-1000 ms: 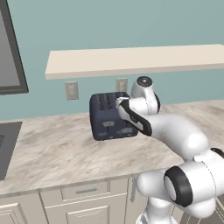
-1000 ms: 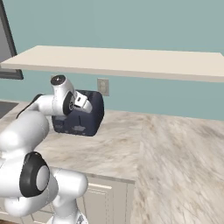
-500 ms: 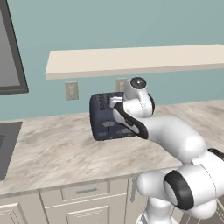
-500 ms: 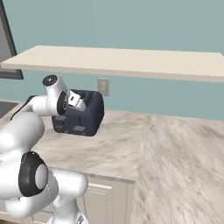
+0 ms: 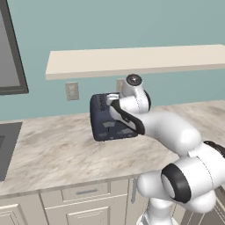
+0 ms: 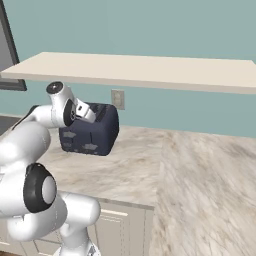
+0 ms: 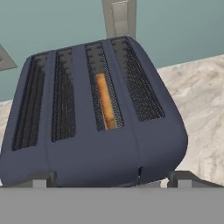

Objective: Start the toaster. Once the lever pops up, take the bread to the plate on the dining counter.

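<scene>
Fingers (image 7: 111,178) spread as wide as they go, one dark tip at each lower corner of the hand view, holding nothing. They sit just above the front edge of the toaster (image 7: 94,118); whether they touch its casing, cannot tell.

Toaster: boxy, dark navy, smooth matte shell with rounded shoulders. Four long slots across the top, each lined with fine wire mesh. Front face carries grey lever panels, seen from the left base view (image 5: 107,127). It stands on the tabletop (image 5: 57,149) close to the wall, under a long pale shelf (image 5: 132,59).

Bread (image 7: 106,100): thin golden-brown slice, edge-on, seated down in the third slot from the left in the hand view. Top edge lies below the slot rim. The other three slots look dark.

Tabletop: beige marble pattern with grey veining, matte, running on to the right in the right base view (image 6: 200,180). Pale panelled cabinet fronts below.

Wall is flat teal, with a beige outlet plate (image 5: 71,91) left of the toaster and another (image 7: 119,17) right behind it.

The arm's white wrist hides the toaster's right part in the left base view.
</scene>
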